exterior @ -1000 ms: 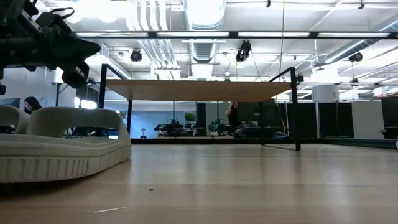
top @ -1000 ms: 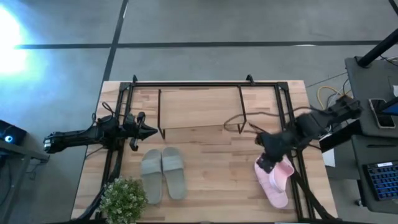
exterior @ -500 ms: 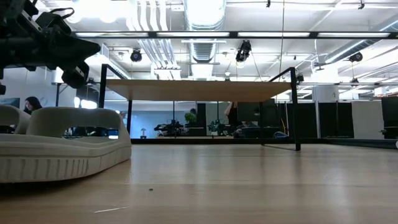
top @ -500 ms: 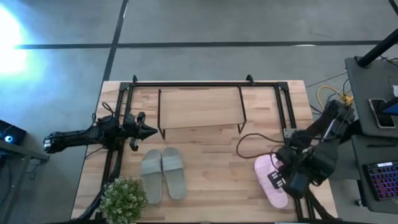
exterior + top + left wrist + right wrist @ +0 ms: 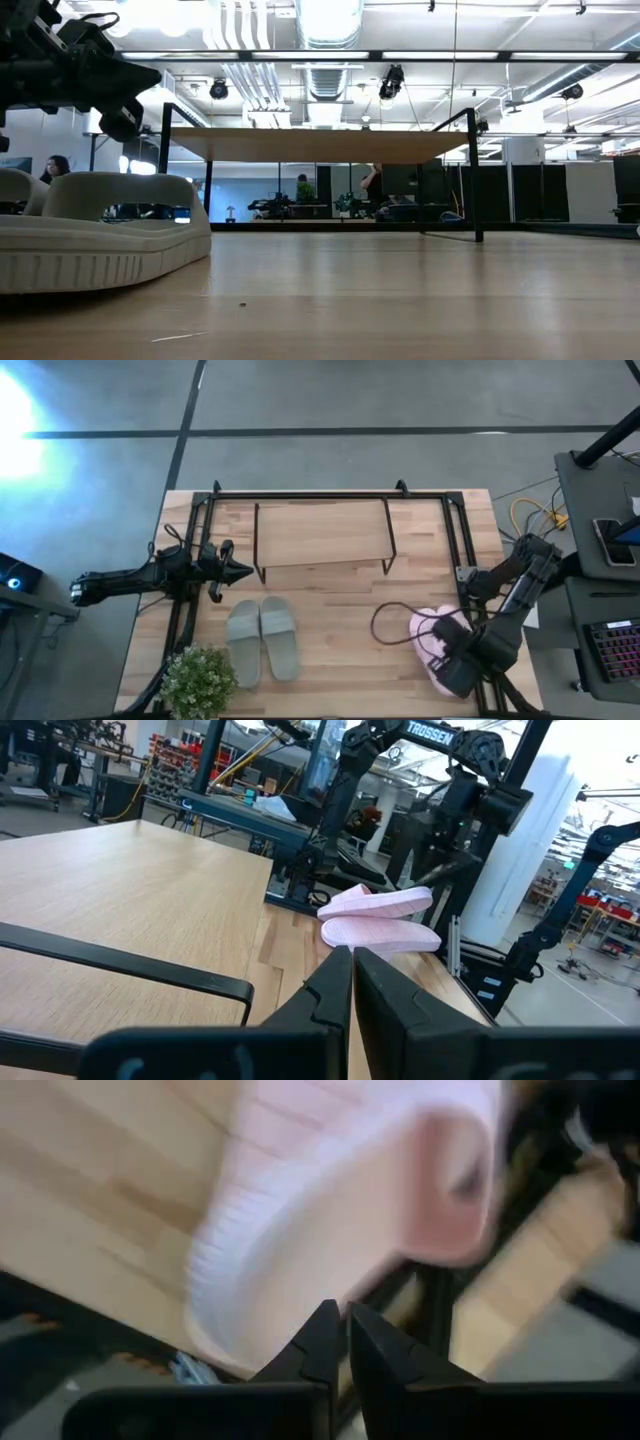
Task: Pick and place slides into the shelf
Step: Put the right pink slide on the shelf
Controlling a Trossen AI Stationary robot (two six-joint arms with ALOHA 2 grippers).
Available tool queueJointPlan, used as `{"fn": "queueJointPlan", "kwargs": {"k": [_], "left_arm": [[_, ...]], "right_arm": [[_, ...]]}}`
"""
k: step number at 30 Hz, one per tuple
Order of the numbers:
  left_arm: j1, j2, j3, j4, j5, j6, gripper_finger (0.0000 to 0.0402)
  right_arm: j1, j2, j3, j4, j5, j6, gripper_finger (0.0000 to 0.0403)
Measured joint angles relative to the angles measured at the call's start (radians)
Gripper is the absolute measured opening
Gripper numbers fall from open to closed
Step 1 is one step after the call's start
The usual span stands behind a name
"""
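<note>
Left pincer (image 5: 245,571) closed, right pincer (image 5: 343,1342) closed

Left arm (image 5: 130,581): slender, dark, jointed links ending in a black left pincer (image 5: 240,571) of two tapered, pointed fingers (image 5: 330,985), matte and smooth. Right arm (image 5: 515,585): bulkier black segments with rounded joint housings; a thin black cable (image 5: 400,622) loops out from its wrist. Right pincer (image 5: 340,1342): two dark, wedge-shaped fingers with narrow tips. In the left wrist view, white lettering "TROSSEN" (image 5: 432,733) marks an upper link of the right arm.
</note>
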Motion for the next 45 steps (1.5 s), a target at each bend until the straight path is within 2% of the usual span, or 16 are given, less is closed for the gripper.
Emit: {"fn": "queueJointPlan", "kwargs": {"k": [2,7,11,14,18,26,30,34,40,45], "left_arm": [[0.0,0.0,0.0,0.0,0.0,0.0,0.0001],[0.0,0.0,0.0,0.001,0.0,0.0,0.0001],[0.0,0.001,0.0,0.002,0.0,0.0,0.0001],[0.0,0.0,0.0,0.001,0.0,0.0,0.0001],[0.0,0.0,0.0,0.001,0.0,0.0,0.0001],[0.0,0.001,0.0,0.001,0.0,0.0,0.0001],[0.0,0.002,0.0,0.001,0.0,0.0,0.0001],[0.0,0.0,0.0,0.001,0.0,0.0,0.0001],[0.0,0.001,0.0,0.002,0.0,0.0,0.0001],[0.0,0.002,0.0,0.001,0.0,0.0,0.0001]], "right_arm": [[0.01,-0.011,-0.017,0.018,0.0,0.025,0.0038],[0.069,-0.048,-0.046,0.012,0.083,0.151,0.0097],[0.129,-0.061,-0.096,0.012,0.168,0.154,0.0138],[0.172,-0.065,-0.166,0.012,0.222,0.165,0.0157],[0.186,-0.066,-0.276,0.011,0.226,0.212,0.0172],[0.157,-0.089,-0.393,0.042,0.271,0.221,0.0178],[0.157,-0.096,-0.437,-0.029,0.241,0.212,0.0178],[0.156,-0.125,-0.48,-0.006,0.242,0.229,0.0175],[0.122,-0.215,-0.557,0.023,0.241,0.251,0.0161],[0.089,-0.321,-0.632,0.105,0.246,0.251,0.0129]]}}
